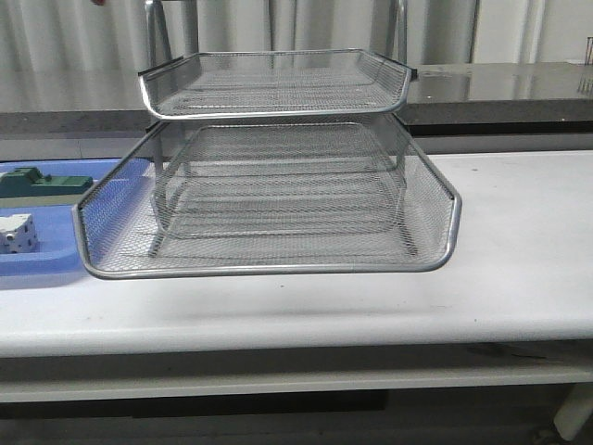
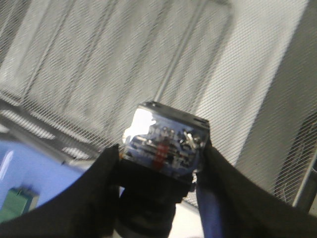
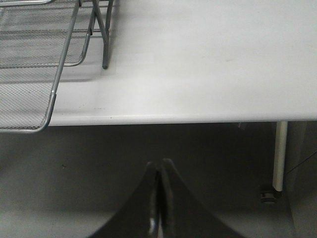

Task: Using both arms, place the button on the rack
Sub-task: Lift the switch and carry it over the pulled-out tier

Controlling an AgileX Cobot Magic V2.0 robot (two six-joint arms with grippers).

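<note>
The silver wire-mesh rack (image 1: 269, 269) stands mid-table with its middle tray slid out toward the front. Neither arm shows in the front view. In the left wrist view my left gripper (image 2: 161, 149) is shut on the button (image 2: 168, 131). The button's blue translucent rear block faces the camera, its black collar sits between the fingers, and its red head is hidden. It hangs over the rack's mesh (image 2: 124, 64). In the right wrist view my right gripper (image 3: 159, 166) is shut and empty, below and in front of the table edge, right of the rack's corner (image 3: 53, 94).
A flat blue tray (image 1: 37, 269) lies left of the rack, holding a green block (image 1: 37, 182) and a white cube-like part (image 1: 17, 232). The green block also shows in the left wrist view (image 2: 17, 203). The white table (image 1: 519, 241) has a leg (image 3: 280, 156) at its right.
</note>
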